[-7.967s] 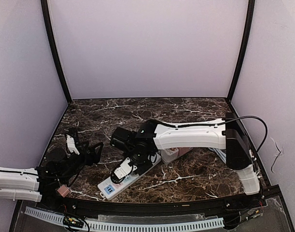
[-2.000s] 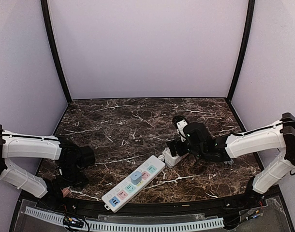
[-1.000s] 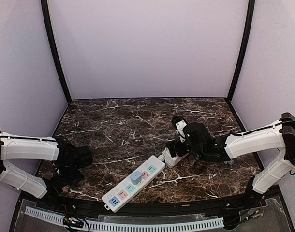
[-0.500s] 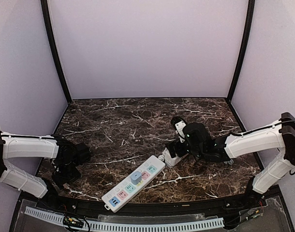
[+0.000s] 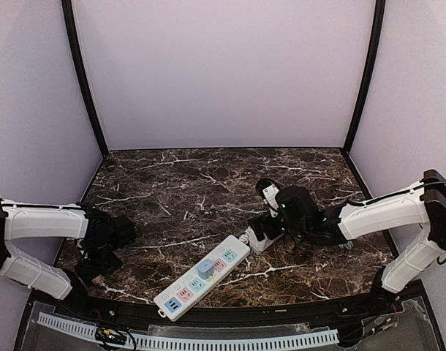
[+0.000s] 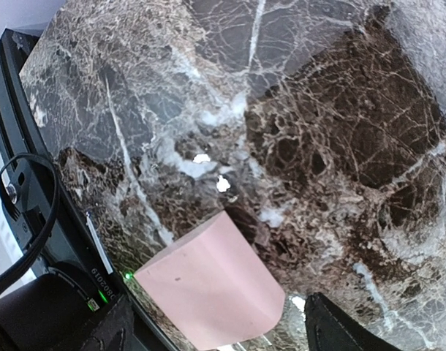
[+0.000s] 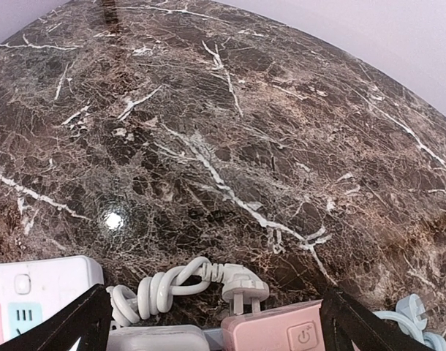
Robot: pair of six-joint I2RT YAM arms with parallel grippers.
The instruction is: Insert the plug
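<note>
Your dark brown, white-veined marble counter [image 5: 179, 183] carries a long white power strip with pastel sockets [image 5: 202, 277]. It lies diagonally near the front edge, with a small blue-grey adapter [image 5: 205, 268] seated in its middle. Just past its far end you'll find a coiled white cable ending in a white plug [image 7: 237, 281], lying flat just beside a pink switched socket block [image 7: 281, 333]. Close to the front-left edge sits a pale pink rectangular block [image 6: 212, 289].

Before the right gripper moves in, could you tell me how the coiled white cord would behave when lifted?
The cord is wound in loops, so it would probably flop and sag rather than hold shape. Its plug looks rigid and would likely dangle. It may lead into the power strip beside it, which could drag.
</note>
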